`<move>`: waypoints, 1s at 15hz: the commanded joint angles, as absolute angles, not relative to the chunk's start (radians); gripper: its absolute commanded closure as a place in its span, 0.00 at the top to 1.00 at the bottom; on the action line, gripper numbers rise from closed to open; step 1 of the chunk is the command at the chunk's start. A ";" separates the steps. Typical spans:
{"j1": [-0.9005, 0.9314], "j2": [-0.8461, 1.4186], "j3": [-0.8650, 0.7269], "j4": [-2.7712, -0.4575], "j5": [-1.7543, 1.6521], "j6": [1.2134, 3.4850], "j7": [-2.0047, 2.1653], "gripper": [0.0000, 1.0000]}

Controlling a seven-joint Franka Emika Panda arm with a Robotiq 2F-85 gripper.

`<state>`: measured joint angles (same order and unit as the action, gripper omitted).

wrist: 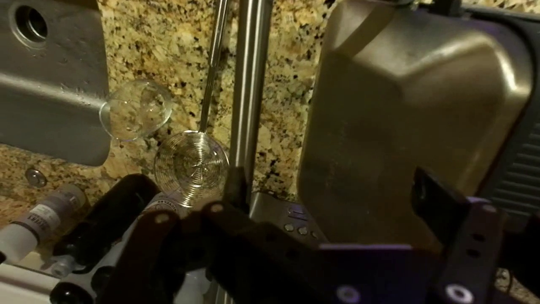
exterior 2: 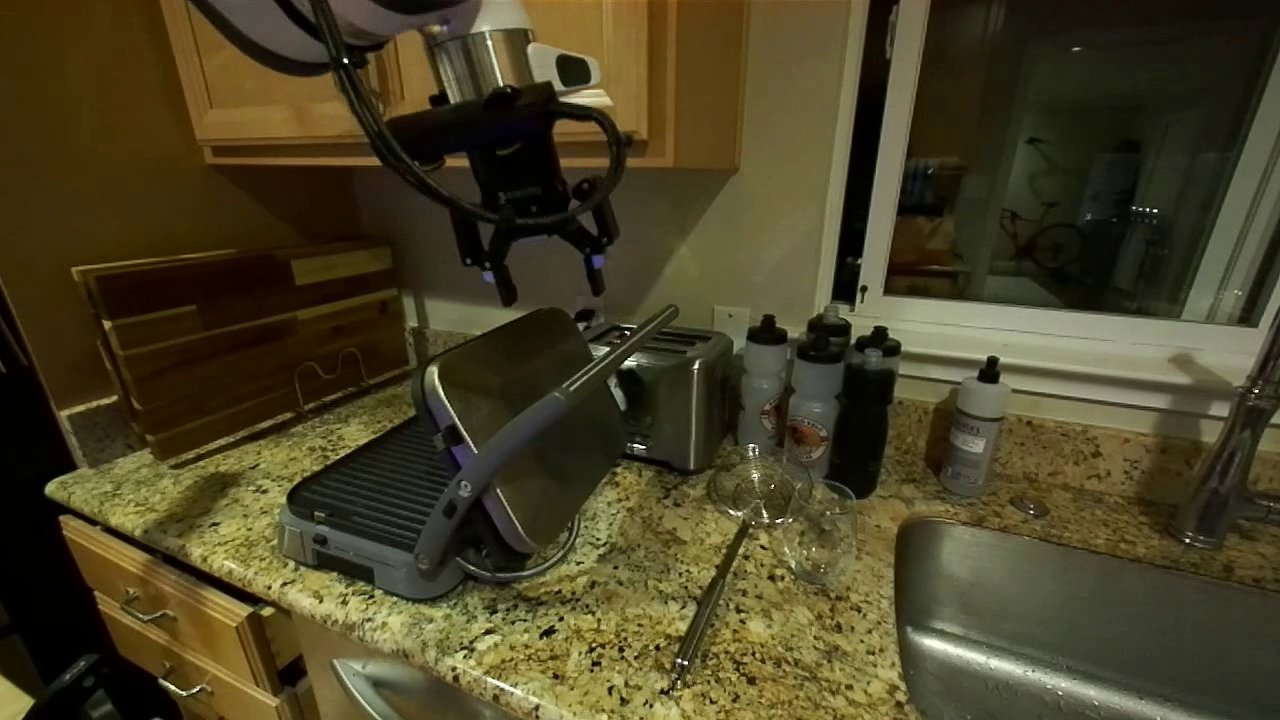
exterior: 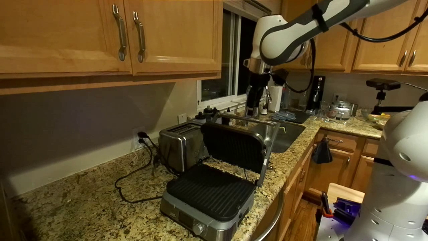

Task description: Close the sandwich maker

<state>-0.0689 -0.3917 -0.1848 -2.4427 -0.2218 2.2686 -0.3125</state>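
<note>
Sandwich maker [exterior: 214, 187] on the counter [exterior: 90, 216], just beside the toaster [exterior 2: 685, 400]; lid [exterior 2: 560, 440] raised. Gripper [exterior 2: 552, 283] hangs above, fingers [exterior 2: 507, 286] spread, holding nothing. Step in hand, I judge: approach to the handle [exterior 2: 625, 350], closing not yet done. Next move probably calls for a finger on the handle's side facing the sink [exterior 2: 960, 590], then pushing the lid over.

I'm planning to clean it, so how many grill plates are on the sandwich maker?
2: the lower plate on the base, the upper plate inside the raised lid.
</note>
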 commanded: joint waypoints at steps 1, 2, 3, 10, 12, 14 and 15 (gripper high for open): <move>-0.093 -0.305 -0.221 -2.427 -0.205 2.379 -0.365 1.00; -0.096 -0.285 -0.228 -2.426 -0.197 2.403 -0.374 1.00; -0.102 -0.259 -0.236 -2.422 -0.192 2.428 -0.380 1.00; -0.131 -0.126 -0.263 -2.382 -0.126 2.528 -0.406 1.00; -0.140 -0.092 -0.258 -2.360 -0.112 2.528 -0.412 1.00; -0.146 -0.067 -0.255 -2.346 -0.102 2.528 -0.419 0.74; -0.149 -0.058 -0.254 -2.344 -0.098 2.532 -0.423 0.67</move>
<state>-0.1264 -0.0912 -0.2616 -2.3624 -0.1250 2.5085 -0.3847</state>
